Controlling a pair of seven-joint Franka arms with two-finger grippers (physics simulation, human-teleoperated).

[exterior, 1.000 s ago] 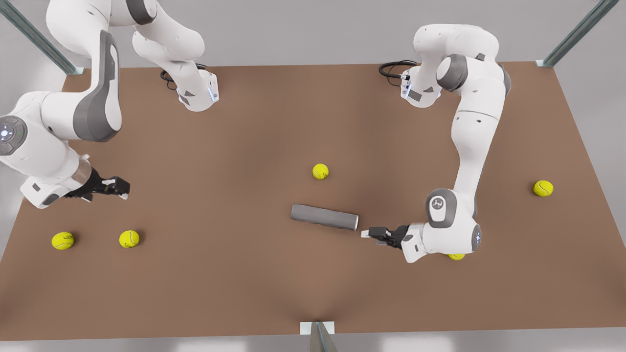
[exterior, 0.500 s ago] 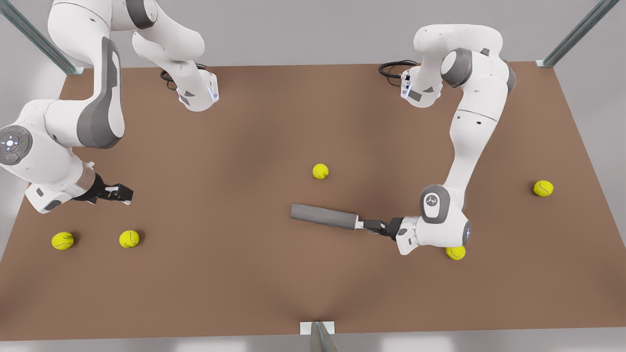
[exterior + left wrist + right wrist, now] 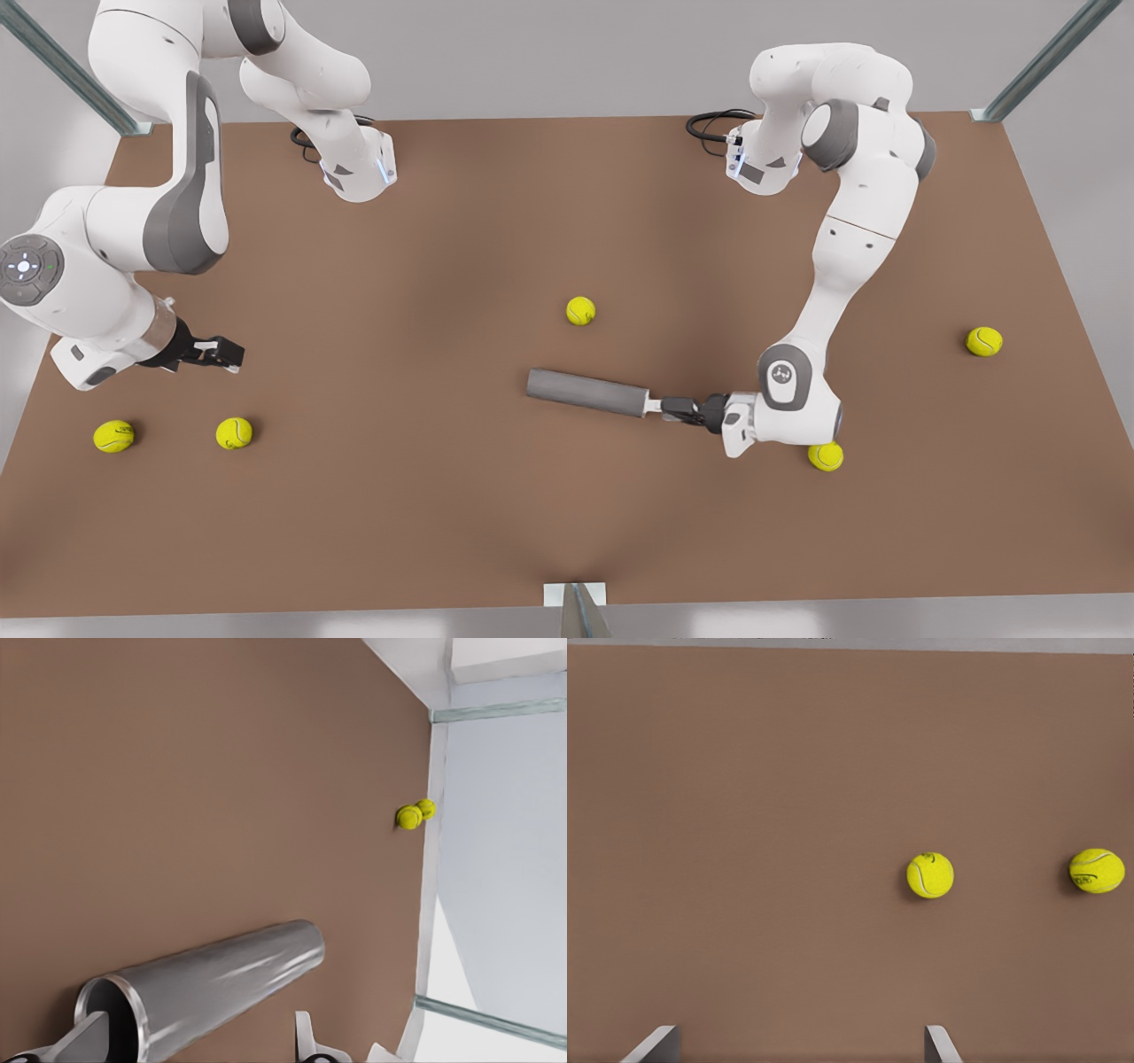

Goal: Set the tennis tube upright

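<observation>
The tennis tube is a dark grey cylinder lying flat near the table's middle. Its silvery-rimmed open end points to the front view's right. My left gripper lies low at that end, open, with its fingertips spread on either side of the rim. I cannot tell whether a finger touches the tube. My right gripper hovers open at the front view's left, holding nothing, with its fingertips above bare table.
Several yellow-green tennis balls lie about: one behind the tube, one beside the left arm's wrist, one far right. Two more lie below the right gripper. The brown table has metal posts at its corners.
My left gripper has slid toward the front view's left, from a gap away to right at the tube's open end. The right gripper drifted slightly right. The tube has stayed put.
</observation>
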